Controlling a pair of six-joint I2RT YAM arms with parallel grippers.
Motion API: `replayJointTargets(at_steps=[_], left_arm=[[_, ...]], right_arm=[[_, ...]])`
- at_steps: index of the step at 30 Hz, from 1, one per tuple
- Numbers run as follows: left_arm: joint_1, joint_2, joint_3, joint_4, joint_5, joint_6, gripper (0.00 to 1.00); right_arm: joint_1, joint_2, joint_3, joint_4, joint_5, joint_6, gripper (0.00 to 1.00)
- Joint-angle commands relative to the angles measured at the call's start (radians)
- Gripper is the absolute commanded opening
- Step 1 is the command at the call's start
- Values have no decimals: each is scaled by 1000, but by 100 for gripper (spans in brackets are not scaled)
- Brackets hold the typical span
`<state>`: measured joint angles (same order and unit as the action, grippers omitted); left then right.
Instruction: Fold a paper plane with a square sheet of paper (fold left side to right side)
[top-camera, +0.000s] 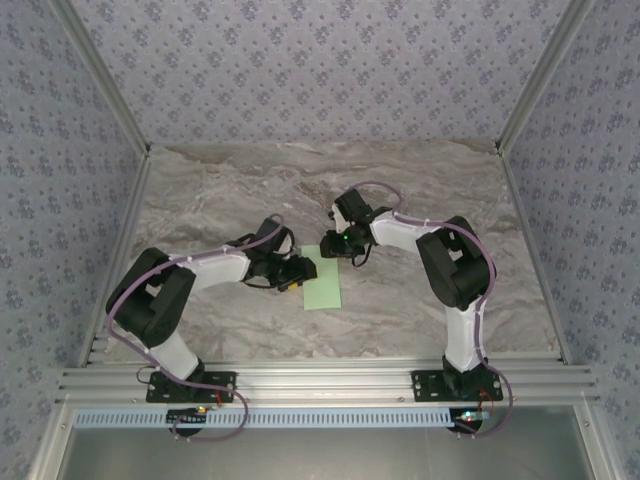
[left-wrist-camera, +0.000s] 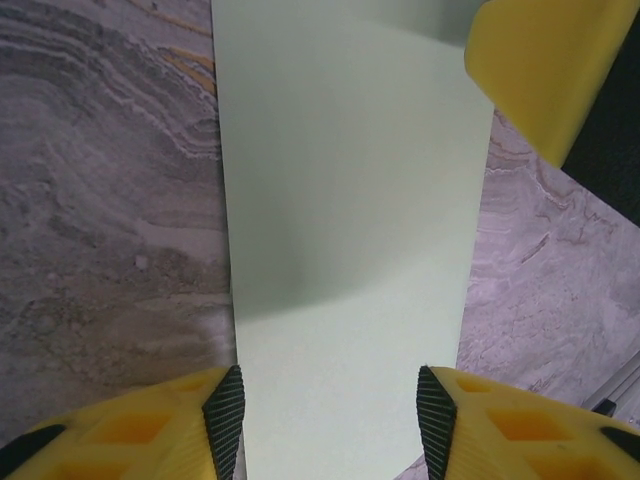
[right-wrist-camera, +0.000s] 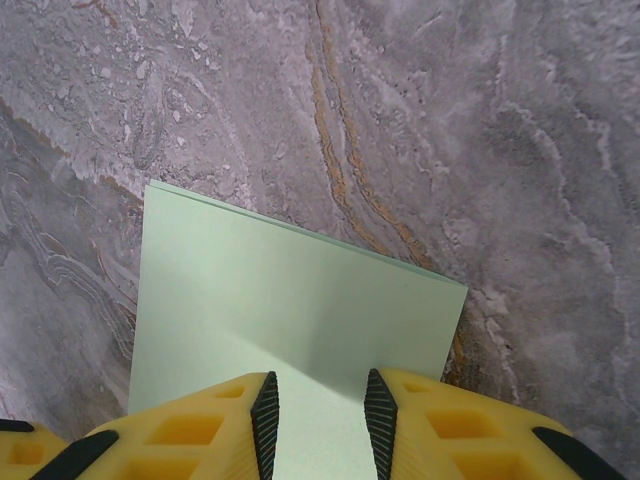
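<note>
MID-FOLD: The square sheet of paper (top-camera: 322, 281) (left-wrist-camera: 350, 250) (right-wrist-camera: 290, 300), plain pale green and doubled into a narrow rectangle, lies flat mid-table (top-camera: 250, 180). The left gripper (top-camera: 300, 270) (left-wrist-camera: 330, 410) straddles its width, jaws parted. The right gripper (top-camera: 348, 250) (right-wrist-camera: 320, 410), jaws slightly apart, stands over the far end.

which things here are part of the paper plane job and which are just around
Job: pale green paper, folded to a narrow rectangle; left gripper; right gripper.
Just around: marble table; metal frame; patterned walls.
</note>
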<state>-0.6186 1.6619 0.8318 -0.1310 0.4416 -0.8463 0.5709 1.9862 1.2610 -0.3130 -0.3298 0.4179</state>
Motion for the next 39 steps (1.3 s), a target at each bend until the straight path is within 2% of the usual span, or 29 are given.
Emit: replayJointTargets(at_steps=[1,15,25,39], left_arm=[[-8,29,40,-21,-13,24,51],[-20,34,67,-96,-67,53,53],[-36,75,77,-55,-35,36,38],[-35,-21,65,-93,-66,30,26]], right_arm=[[0,28,-31,-46,15,-8,34],[1,25,-25,-50,15,-10,34],[3,24,-22,-52,9,-8,34],[4,25,-25,-49,9,-9,34]])
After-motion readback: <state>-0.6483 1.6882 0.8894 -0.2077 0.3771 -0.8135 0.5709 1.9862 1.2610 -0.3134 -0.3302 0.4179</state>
